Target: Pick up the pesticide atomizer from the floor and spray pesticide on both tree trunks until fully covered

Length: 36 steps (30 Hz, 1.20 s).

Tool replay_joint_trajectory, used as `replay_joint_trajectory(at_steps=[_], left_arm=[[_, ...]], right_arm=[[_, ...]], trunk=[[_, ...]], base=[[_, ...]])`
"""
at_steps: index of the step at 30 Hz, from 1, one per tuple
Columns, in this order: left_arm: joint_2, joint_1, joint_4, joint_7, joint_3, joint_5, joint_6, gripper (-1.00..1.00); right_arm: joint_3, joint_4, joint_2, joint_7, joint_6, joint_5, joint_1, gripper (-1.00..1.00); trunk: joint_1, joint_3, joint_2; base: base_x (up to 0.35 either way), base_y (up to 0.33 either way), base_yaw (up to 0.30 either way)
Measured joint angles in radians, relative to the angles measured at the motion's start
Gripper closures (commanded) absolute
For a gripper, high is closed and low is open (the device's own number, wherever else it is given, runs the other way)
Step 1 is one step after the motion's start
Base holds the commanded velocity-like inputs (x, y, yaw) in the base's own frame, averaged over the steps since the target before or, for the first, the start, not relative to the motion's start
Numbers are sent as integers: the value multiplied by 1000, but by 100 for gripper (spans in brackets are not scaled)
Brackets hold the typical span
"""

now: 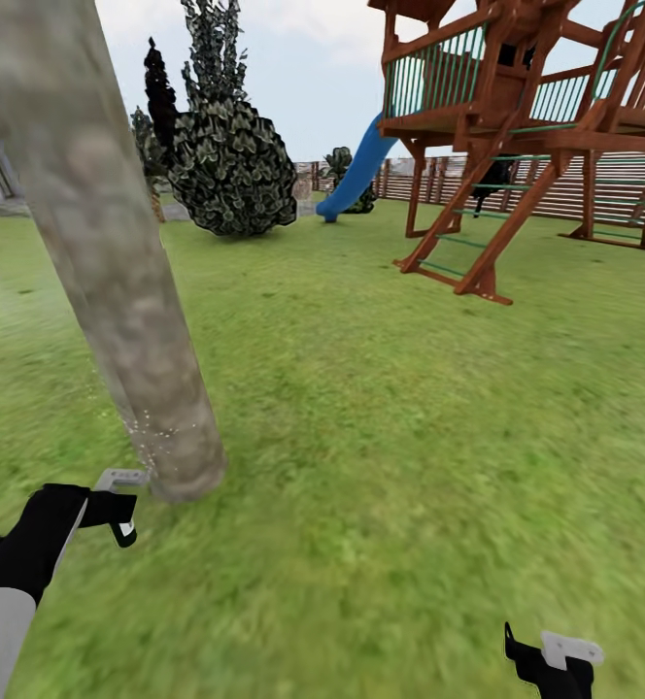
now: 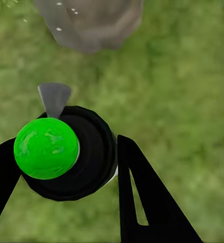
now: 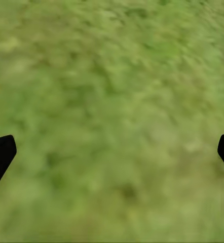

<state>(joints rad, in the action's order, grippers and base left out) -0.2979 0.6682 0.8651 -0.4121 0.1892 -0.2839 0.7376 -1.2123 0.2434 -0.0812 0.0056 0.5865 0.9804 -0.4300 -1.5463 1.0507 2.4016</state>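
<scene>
Clearly the left gripper [image 2: 66, 167] is pinching the green-capped pesticide atomizer [image 2: 61, 152], nozzle misting the tree trunk [image 1: 118, 291] base just beside it (right gripper [image 3: 112, 152] spread, idle), so sweeping upward seems wise.

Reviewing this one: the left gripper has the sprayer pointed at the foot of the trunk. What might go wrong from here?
1. Coverage: the white droplets sit only near the base of the tree trunk; the upper trunk may stay unsprayed.
2. Contact: the sprayer in the left gripper has its nozzle close to the trunk and may bump it.
3. The right gripper hangs open low over the grass and might scrape it.
</scene>
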Motion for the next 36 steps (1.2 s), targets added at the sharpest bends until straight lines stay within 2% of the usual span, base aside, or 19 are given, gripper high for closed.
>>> replay_joint_trajectory(at_steps=[5,14,19,31,36], left_arm=[[0,0,0,0,0,-1,0,100],[-1,0,0,0,1,-2,0,100],[0,0,0,0,17,-2,0,100],[0,0,0,0,17,-2,-1,100],[0,0,0,0,17,-2,-1,100]], right_arm=[[1,0,0,0,0,0,0,-100],[1,0,6,0,0,0,0,-100],[1,0,6,0,0,0,0,-100],[0,0,6,0,0,0,0,-100],[0,0,6,0,0,0,0,-100]], trunk=[[0,0,0],[0,0,0],[0,0,0],[0,0,0],[0,0,0]], base=[[154,-265,60],[154,-265,270],[154,-265,260],[154,-264,12],[154,-265,193]])
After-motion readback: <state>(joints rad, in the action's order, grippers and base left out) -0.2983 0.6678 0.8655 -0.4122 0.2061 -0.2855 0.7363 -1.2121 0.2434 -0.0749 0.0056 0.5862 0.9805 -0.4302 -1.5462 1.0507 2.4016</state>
